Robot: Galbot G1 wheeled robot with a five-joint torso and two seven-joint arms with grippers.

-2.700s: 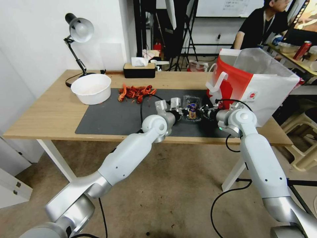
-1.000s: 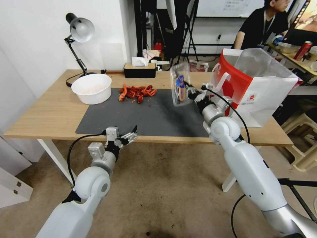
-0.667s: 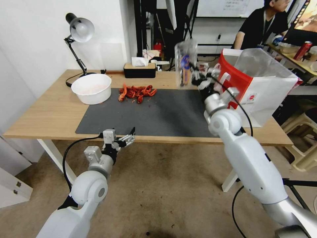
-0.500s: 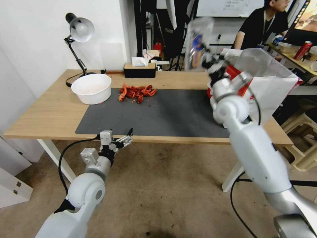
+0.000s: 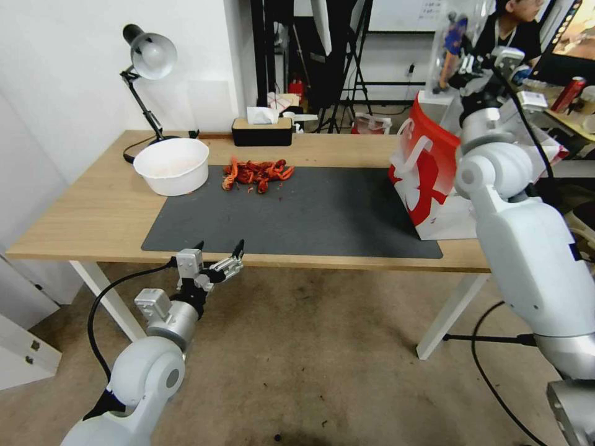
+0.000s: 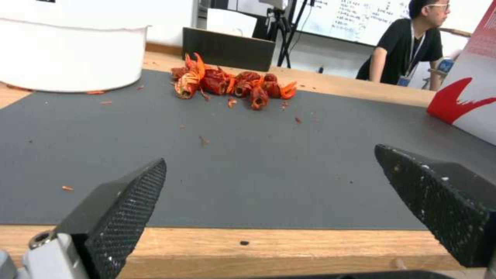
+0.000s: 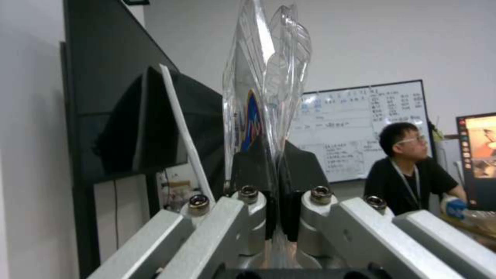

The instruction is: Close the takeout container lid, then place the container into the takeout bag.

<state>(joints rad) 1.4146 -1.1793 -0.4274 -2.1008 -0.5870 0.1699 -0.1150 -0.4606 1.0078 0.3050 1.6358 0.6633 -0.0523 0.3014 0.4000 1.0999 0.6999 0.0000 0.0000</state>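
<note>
Now lid shut, I judge | right gripper (image 7: 274, 182) jaws clamp takeout container (image 5: 451, 46) raised above takeout bag (image 5: 427, 167) | drop-in left | left gripper (image 5: 218, 257) jaws spread by bench (image 5: 93, 210)

- We see a wooden bench (image 5: 93, 210) carrying a dark mat (image 5: 310, 217).
- On the mat lies a heap of red shells (image 5: 257, 173).
- A white bowl (image 5: 171, 166), lamp (image 5: 145, 68), tissue box (image 5: 261, 131) and red-and-white bag (image 5: 427, 179) also stand on the bench.
</note>
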